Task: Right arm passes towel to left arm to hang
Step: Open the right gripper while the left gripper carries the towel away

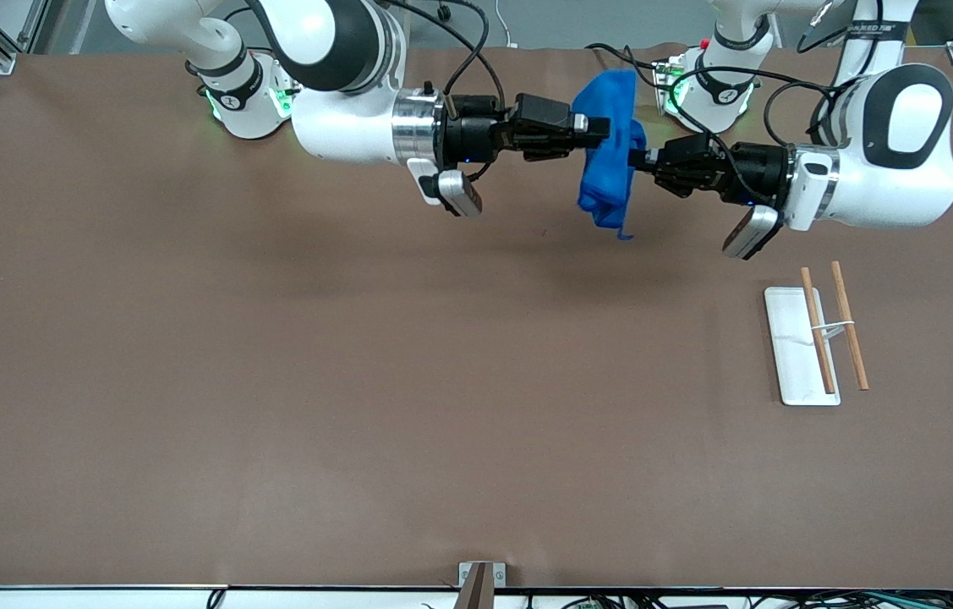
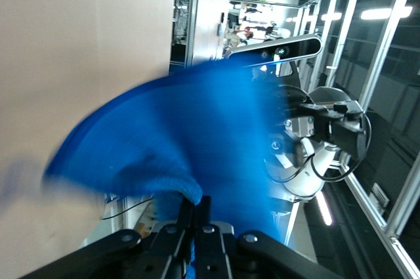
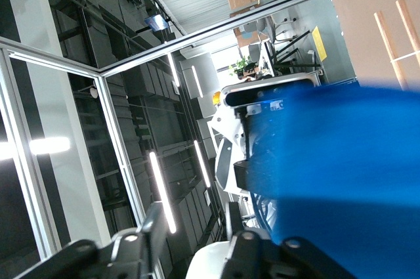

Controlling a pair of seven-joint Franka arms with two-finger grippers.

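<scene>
Rack (image 1: 814, 344) below; both hands meet at towel (image 1: 607, 161).

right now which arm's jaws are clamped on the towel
The left gripper: its jaws are shut on the towel, while the right gripper stands open, empty.

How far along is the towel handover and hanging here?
Done: the towel is off the table and pinched in the left claw. In hand: the right claw, beside it, looks open. Left: hanging it on the rack, which holds nothing yet.
</scene>
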